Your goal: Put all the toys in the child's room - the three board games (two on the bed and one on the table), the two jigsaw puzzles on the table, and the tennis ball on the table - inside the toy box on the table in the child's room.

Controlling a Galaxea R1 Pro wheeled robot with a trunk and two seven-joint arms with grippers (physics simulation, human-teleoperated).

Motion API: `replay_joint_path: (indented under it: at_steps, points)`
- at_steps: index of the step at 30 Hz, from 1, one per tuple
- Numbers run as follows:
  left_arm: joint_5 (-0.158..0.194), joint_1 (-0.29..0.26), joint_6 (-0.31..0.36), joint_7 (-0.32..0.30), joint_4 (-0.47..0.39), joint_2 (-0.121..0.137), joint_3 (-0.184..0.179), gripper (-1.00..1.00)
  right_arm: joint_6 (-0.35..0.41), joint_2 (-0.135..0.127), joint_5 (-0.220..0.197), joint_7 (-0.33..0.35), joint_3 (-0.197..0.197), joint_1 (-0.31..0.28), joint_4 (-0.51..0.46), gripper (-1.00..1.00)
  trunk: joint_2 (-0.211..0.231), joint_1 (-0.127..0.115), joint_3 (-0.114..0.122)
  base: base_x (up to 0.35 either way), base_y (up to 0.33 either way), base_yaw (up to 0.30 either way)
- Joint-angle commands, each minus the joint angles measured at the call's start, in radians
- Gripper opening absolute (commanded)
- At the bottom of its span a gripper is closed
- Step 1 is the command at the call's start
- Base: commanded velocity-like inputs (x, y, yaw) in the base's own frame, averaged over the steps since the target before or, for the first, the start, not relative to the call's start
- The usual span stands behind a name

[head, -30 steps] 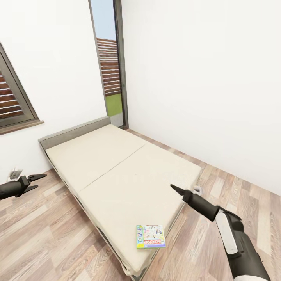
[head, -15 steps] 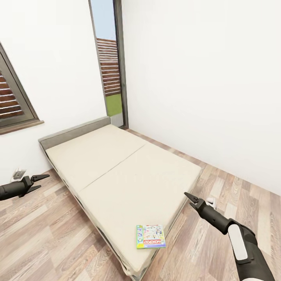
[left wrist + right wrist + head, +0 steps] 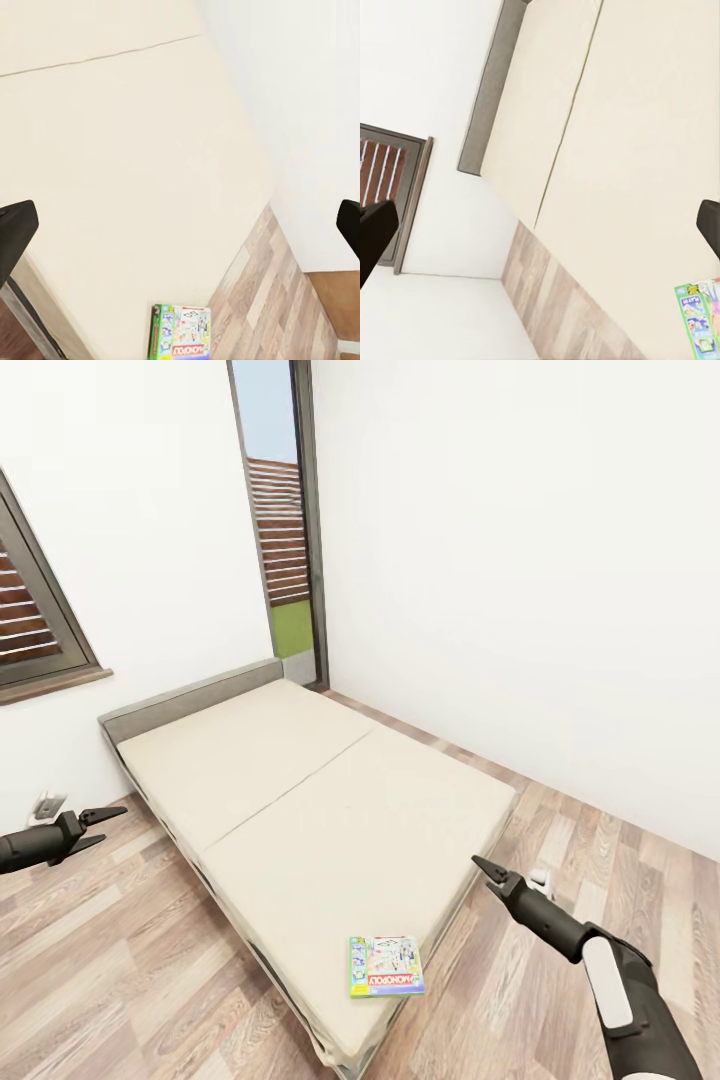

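Note:
A white "Monopoly" board game (image 3: pixel 386 966) lies flat on the bed (image 3: pixel 300 800), near the mattress's closest corner. It also appears in the left wrist view (image 3: pixel 182 334) and at the edge of the right wrist view (image 3: pixel 701 315). My left gripper (image 3: pixel 108 826) hangs open over the floor to the left of the bed, far from the game. My right gripper (image 3: pixel 482 870) is open too, above the floor just off the bed's right edge, a little beyond the game. Both hold nothing. The table, toy box, jigsaw puzzles and tennis ball are out of view.
White walls close the room behind and to the right of the bed. A shuttered window (image 3: pixel 35 620) is on the left wall and a tall narrow window (image 3: pixel 285 520) stands in the corner. Wooden floor (image 3: pixel 110 960) runs along both sides of the bed.
My right arm has swung right and down, from over the mattress edge to above the floor beside the bed. The left gripper shifted slightly. The game has not moved.

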Motion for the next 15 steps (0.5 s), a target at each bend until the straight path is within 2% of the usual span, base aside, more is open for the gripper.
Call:
replay_joint_path:
  at_steps: [1, 7, 15]
  points:
    - [-0.001, -0.001, 0.004, -0.003, 0.001, 0.000, 0.002, 1.00, 0.001, 0.000, -0.003, 0.001, -0.001, -0.001, 0.004, 1.00, -0.002, 0.001, -0.002, 0.000, 0.000, 0.000]
    - [-0.001, -0.001, 0.004, -0.004, 0.000, 0.000, 0.002, 1.00, -0.028, -0.001, -0.004, -0.002, -0.003, -0.002, 0.050, 1.00, -0.002, 0.001, -0.002, 0.000, 0.000, 0.000]
    - [-0.001, -0.001, 0.004, -0.003, 0.000, -0.004, 0.002, 1.00, -0.076, -0.003, -0.005, -0.003, -0.008, -0.004, 0.177, 1.00, -0.002, 0.001, -0.002, 0.000, 0.000, 0.000]
